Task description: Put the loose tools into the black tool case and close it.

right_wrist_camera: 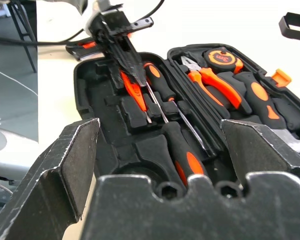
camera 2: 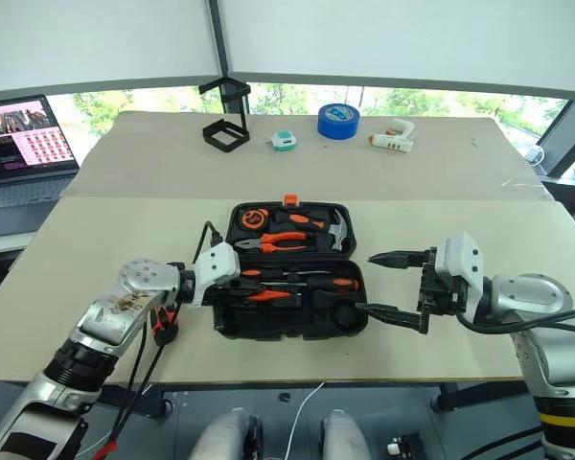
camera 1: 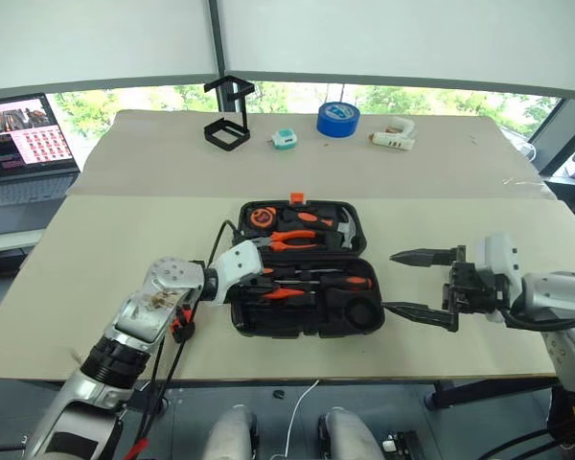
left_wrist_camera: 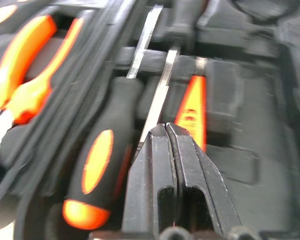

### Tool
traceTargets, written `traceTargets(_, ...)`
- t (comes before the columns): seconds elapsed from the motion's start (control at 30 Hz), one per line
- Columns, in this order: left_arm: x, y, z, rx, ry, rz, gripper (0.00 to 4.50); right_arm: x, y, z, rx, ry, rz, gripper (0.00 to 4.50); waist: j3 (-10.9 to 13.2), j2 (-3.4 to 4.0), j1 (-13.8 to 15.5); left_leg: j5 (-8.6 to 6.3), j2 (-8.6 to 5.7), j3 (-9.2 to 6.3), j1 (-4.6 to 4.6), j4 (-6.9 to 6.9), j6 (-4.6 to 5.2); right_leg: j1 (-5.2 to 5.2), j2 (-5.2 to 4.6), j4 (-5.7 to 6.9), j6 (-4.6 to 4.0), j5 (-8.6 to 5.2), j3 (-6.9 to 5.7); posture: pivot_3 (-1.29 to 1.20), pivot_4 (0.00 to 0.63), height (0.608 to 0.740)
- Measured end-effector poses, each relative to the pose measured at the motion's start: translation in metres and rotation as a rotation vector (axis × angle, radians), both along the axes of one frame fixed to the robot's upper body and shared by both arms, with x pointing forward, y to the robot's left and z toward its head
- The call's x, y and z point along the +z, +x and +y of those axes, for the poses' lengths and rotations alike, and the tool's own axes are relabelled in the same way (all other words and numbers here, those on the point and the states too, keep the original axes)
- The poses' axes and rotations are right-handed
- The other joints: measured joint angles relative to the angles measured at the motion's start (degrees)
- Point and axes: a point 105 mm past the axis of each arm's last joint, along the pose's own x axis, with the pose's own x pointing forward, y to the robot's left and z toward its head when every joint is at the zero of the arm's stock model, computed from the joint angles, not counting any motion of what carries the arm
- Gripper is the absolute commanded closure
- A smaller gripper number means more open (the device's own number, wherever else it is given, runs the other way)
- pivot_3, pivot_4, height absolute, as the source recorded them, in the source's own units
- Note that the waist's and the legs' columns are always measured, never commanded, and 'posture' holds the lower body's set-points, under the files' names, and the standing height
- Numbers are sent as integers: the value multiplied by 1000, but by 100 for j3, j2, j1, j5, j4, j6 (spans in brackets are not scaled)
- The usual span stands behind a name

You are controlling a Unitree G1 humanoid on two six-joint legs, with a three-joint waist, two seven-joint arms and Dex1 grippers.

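The black tool case (camera 1: 238, 316) lies open on the table, lid half away from me. In its near half two orange-and-black screwdrivers (left_wrist_camera: 97, 165) (right_wrist_camera: 182, 150) rest in recesses, with a slim orange tool (left_wrist_camera: 192, 110) beside a thin steel shaft. My left gripper (camera 1: 265, 272) is shut, with nothing showing between its fingers. Its tip (left_wrist_camera: 166, 128) hangs just over that shaft and the orange tool, at the left of the near half. My right gripper (camera 1: 390, 282) stands open, level, just right of the case, pointing at it.
Orange-handled pliers (camera 1: 292, 240), a hammer (camera 1: 340, 230) and a tape measure (camera 1: 261, 217) fill the lid half. At the table's far side stand a black wire stand (camera 1: 228, 120), a blue tape roll (camera 1: 337, 119) and a white glue gun (camera 1: 393, 136). A laptop (camera 1: 24, 134) sits far left.
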Motion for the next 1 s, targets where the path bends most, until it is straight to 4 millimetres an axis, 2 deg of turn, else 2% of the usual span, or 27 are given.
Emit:
traceTargets(0.17,1,-5,17,14,-3,-23,4417,0,5,-7,-3,-2,1,0,-3,6,-39,-2,4,1,16,-13,1,9,1,-2,-9,-5,1,0,150,740)
traceTargets(0.27,6,-18,37,60,-109,-31,4417,-2,7,-12,2,-2,0,0,1,3,-86,-3,15,1,0,-17,2,-10,2,0,-13,-8,0,0,150,740)
traceTargets(0.37,32,-30,69,138,-214,-109,4417,-5,8,-17,-4,0,1,0,6,-1,-89,-1,20,-1,-27,-14,0,-41,-5,11,-14,-7,-2,0,150,740)
traceTargets(0.43,50,-41,89,185,-243,-160,4035,-5,8,-20,-7,7,3,0,6,1,-89,-1,19,3,-27,-14,0,-43,-10,12,-13,-7,2,0,150,740)
traceTargets(0.5,57,-62,110,258,-247,-174,3436,-7,5,-22,-2,14,8,0,6,2,-89,-2,19,9,-23,-15,0,-39,-13,7,-13,-7,4,0,150,740)
traceTargets(0.57,48,-77,128,332,-227,-134,2718,-12,2,-26,-7,13,22,0,6,1,-90,-3,20,12,-17,-16,1,-32,-14,3,-12,-8,3,0,150,740)
traceTargets(0.67,22,-116,174,555,-181,-42,1687,-17,-1,-32,-16,14,31,0,8,-1,-117,-5,23,19,-11,-18,2,-32,-15,0,-17,-11,3,0,150,740)
traceTargets(0.8,4,-166,225,829,-127,8,236,-21,-5,-30,-10,28,39,0,10,-9,-102,-6,25,22,-12,-17,0,-43,-21,2,-77,-49,-2,0,150,740)
traceTargets(0.83,0,-175,232,873,-108,30,22,-22,-5,-30,-10,29,43,0,10,-9,-83,-6,24,22,-12,-17,-1,-46,-23,3,-78,-51,-2,0,150,740)
traceTargets(0.93,-14,-197,240,957,-67,118,22,-23,-9,-28,3,26,46,0,11,-12,-1,-7,21,24,-12,-16,-2,-67,-30,0,-80,-54,-4,0,150,740)
traceTargets(1.0,-16,-200,241,1003,-69,146,22,-24,-11,-26,22,21,39,0,12,-14,27,-31,20,23,-13,-16,-43,-69,-36,0,-79,-54,-6,0,150,740)
